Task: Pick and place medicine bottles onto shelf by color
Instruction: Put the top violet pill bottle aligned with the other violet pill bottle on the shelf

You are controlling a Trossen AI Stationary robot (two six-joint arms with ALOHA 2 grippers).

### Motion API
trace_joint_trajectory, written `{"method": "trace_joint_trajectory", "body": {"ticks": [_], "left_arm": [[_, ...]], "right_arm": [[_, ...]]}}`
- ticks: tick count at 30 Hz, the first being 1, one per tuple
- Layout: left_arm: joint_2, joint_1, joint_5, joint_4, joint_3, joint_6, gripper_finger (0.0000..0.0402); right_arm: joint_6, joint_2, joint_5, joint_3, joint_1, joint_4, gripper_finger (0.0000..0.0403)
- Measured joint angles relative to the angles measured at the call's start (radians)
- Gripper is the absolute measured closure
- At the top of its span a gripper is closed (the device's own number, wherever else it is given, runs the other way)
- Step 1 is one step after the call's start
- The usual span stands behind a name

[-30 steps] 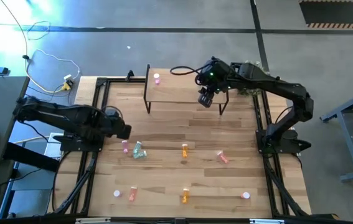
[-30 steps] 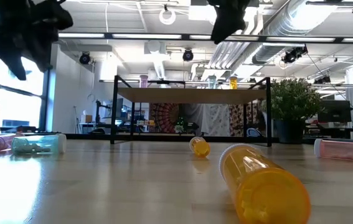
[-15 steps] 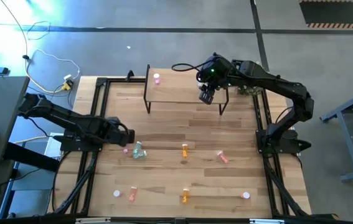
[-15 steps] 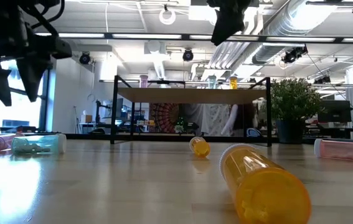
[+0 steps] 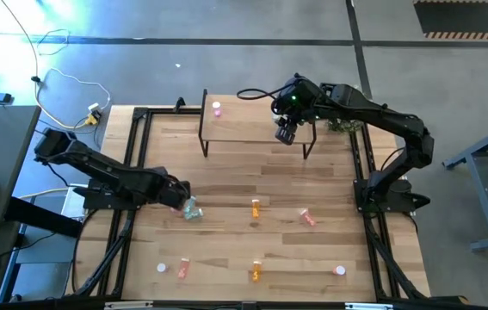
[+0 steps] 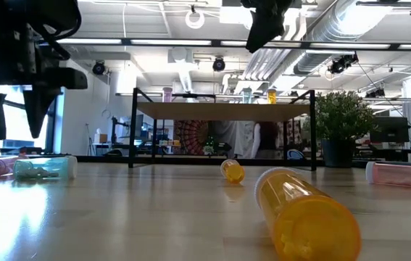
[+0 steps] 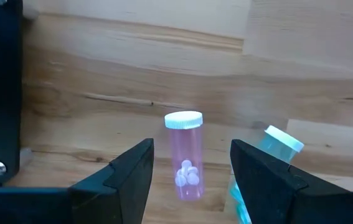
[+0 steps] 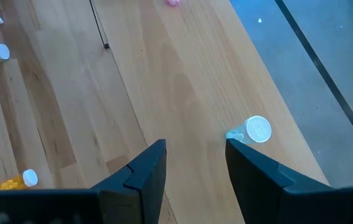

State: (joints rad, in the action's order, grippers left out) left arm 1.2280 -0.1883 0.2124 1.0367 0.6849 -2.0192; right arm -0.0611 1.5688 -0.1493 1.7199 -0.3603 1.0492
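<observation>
Nearest the low camera, an orange bottle [image 6: 303, 210] lies on its side on the table [image 5: 226, 172]. Farther back, the left gripper [image 7: 190, 163] hangs with its fingers wide, empty, above a pink bottle [image 7: 185, 155] just beside a green bottle [image 7: 269, 149]. At the far shelf [image 5: 248, 125], the right gripper [image 8: 195, 155] hovers part open, holding nothing

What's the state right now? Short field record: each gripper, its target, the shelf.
left gripper: open, low over the table, fingers astride a lying pink bottle, not closed on it
beside it: pale green bottle, lying
right gripper: open, empty, above the shelf
on shelf: standing green bottle, pink bottle
</observation>
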Motion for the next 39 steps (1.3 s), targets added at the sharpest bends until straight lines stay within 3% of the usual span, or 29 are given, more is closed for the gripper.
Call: {"method": "trace_joint_trajectory", "body": {"ticks": [26,39], "left_arm": [[0.226,0.000,-0.021,-0.093,0.000,-0.146,0.0201],[0.275,0.000,-0.018,-0.114,0.000,-0.125,0.0270]], "right_arm": [[-0.052,0.000,-0.003,0.000,0.000,0.004,0.0245],[-0.052,0.000,-0.002,0.000,0.000,0.005,0.0245]]}}
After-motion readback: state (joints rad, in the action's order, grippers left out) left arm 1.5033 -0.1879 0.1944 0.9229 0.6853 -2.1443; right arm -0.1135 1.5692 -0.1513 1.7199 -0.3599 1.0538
